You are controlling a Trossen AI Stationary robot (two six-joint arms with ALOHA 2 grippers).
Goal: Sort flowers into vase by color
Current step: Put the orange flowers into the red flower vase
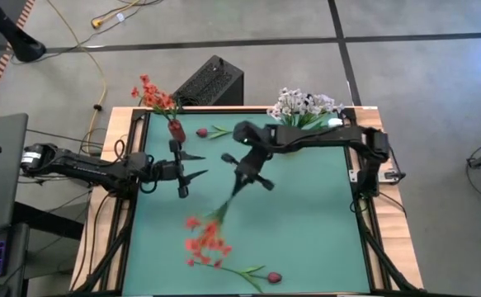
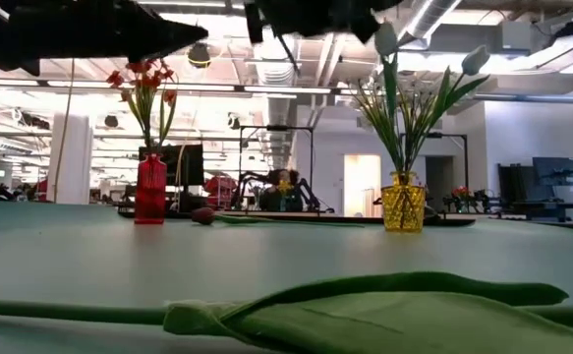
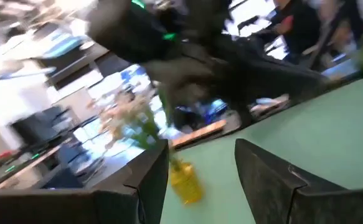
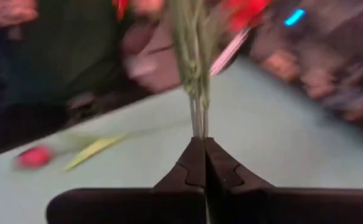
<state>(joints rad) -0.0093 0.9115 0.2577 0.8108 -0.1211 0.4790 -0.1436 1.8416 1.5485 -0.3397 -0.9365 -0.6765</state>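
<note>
An orange-red blossom spray on green stems trails from my right gripper toward the table's near left; that gripper is shut on it above the middle of the mat. My left gripper hovers open just to its left, holding nothing. A red vase with orange-red flowers stands at the far left. A yellow vase with white blossoms stands at the far edge. One dark pink bud lies by the red vase, and another lies at the near edge. My right gripper pinches the spray's bundled green stems at their bare end between its two shut fingers. The stems run straight on from the fingertips, along the fingers. The blossom end is held well above the mat, toward the near left.
A black box sits beyond the far edge, behind the red vase. The near bud's stem and leaf lie along the near edge. The mat's right half holds only the yellow vase and the near bud. Black rails border the mat.
</note>
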